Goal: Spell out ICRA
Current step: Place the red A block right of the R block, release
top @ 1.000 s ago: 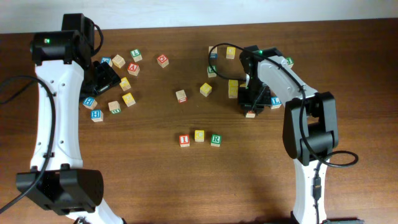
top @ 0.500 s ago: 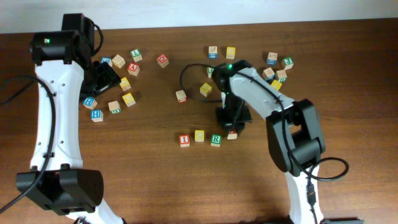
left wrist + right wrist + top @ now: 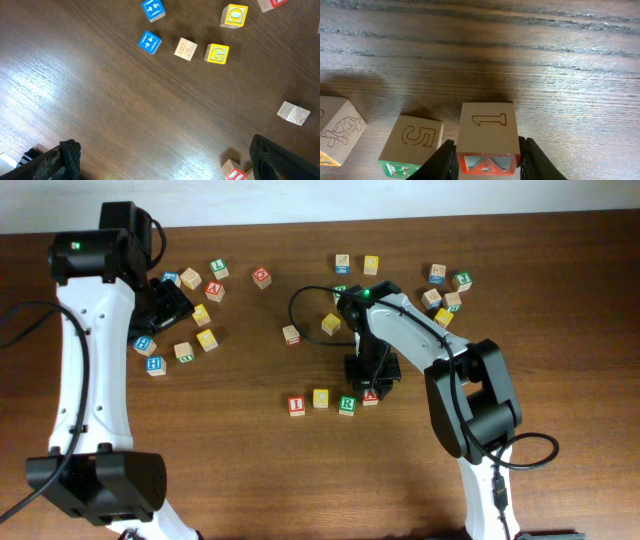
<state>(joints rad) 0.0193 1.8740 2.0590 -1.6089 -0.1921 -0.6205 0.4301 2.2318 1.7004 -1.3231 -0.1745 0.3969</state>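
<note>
from overhead, three lettered blocks were seen in a row on the wooden table: the i block, the c block and the r block. the a block was found just to the right of the r block, partly covered by the right gripper set down over it. the left gripper was held well apart from the row, among loose blocks at the far left, and more loose blocks were scattered at the far right. in the left wrist view, the left gripper was seen with its fingers spread wide and nothing between them; two blue blocks, a plain block and a yellow g block were shown lying on the wood beyond. in the right wrist view, the right gripper was seen loosened around the a block, a finger at each side, with a "1" on its side face and a red a on top. the r block, with a "5" on its side, was seen just beside it on the left; whether the two touched could not be told.
</note>
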